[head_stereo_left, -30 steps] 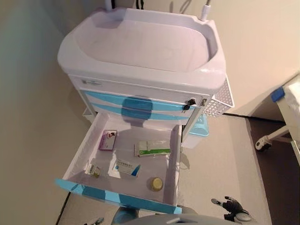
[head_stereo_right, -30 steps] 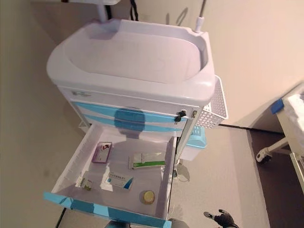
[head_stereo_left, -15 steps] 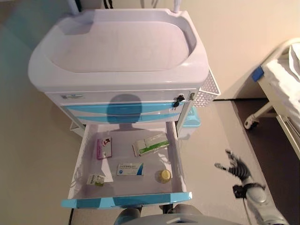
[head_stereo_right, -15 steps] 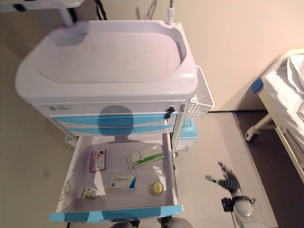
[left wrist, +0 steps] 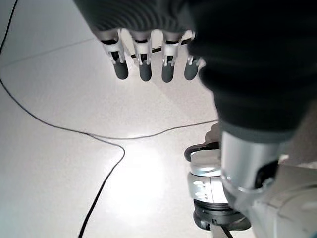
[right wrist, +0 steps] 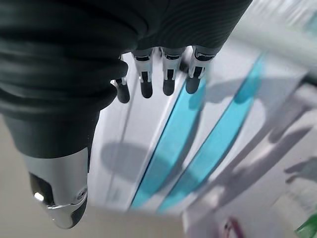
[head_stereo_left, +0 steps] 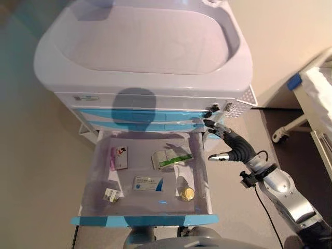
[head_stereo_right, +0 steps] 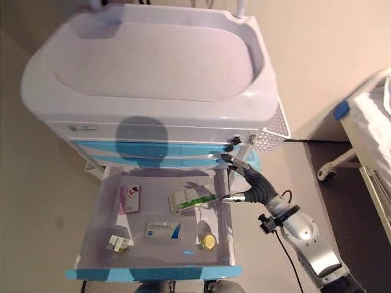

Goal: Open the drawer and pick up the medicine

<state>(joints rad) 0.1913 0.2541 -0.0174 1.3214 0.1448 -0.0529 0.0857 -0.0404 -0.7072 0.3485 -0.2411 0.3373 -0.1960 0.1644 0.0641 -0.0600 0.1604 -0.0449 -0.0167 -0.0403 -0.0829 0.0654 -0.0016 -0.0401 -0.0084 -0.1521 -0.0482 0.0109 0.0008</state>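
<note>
R hand (head_stereo_left: 234, 147): our fingers (right wrist: 168, 82) are straight and relaxed, thumb apart, holding nothing, hovering over the right rim of the pulled-out drawer (head_stereo_left: 202, 176), just below the cart (head_stereo_left: 145, 57) front. In the drawer: green-white medicine box (head_stereo_left: 168, 157) nearest our fingertips, blue-white box (head_stereo_left: 147, 183), pink pack (head_stereo_left: 119, 157), small sachet (head_stereo_left: 110, 194), yellow-capped jar (head_stereo_left: 187, 193). L hand (left wrist: 148, 54): fingers straight, empty, over the floor (left wrist: 59, 163).

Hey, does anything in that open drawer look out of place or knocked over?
Nothing looks spilled or damaged. In the drawer, the green-and-white box lies at a slant while the other packets sit squarer. The right hand hovers open at the drawer's right edge, holding nothing.
</note>
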